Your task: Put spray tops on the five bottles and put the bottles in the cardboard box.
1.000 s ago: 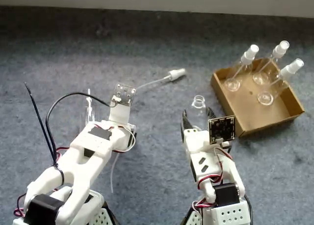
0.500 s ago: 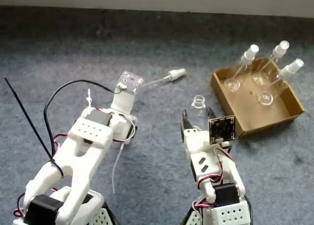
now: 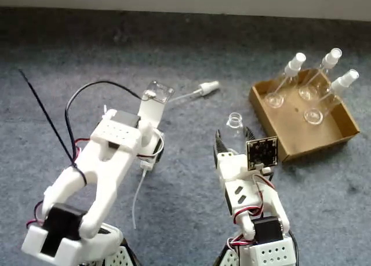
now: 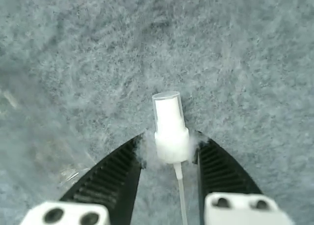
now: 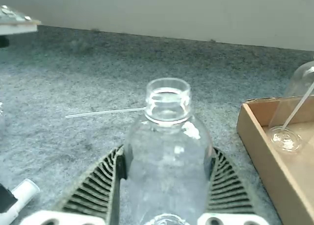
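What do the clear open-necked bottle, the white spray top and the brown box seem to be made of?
The clear open-necked bottle: glossy transparent plastic, possibly glass; grey carpet shows through, with bright highlights.
The white spray top: smooth opaque plastic, by its moulded look.
The brown box: matte cardboard, with thin flat walls.

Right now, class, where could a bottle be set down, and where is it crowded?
Free: the near half of the cardboard box, and carpet between the box and the loose spray top. Crowded: its far side, with three capped bottles.
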Controlling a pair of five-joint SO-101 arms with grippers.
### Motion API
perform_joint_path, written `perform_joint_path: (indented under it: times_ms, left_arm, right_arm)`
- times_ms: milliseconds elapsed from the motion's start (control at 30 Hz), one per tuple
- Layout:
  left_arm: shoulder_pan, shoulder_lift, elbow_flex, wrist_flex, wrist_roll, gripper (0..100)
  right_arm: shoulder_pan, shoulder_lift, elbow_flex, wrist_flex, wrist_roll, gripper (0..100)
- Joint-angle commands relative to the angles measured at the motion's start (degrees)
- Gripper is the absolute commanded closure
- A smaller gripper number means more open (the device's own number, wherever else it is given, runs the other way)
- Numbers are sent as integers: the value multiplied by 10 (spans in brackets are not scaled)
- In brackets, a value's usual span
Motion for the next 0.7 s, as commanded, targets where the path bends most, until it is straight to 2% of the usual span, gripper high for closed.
perform_joint_path:
  times_ms: [0, 200, 333, 567, 667]
  left_arm:
    - [-2, 61, -61, 18, -2, 867]
    - [-4, 93, -66, 17, -3, 867]
    - [-4, 124, -63, -31, -3, 869]
    - [-4, 152, -65, -44, -3, 874]
    - [-2, 152, -66, -43, -3, 966]
  right_arm:
    - [-3, -5, 77, 4, -3, 896]
    - [-3, -6, 77, 4, -3, 896]
    - [-3, -6, 77, 4, -3, 896]
    - [-3, -7, 77, 4, -3, 896]
    - [-6, -7, 77, 4, -5, 896]
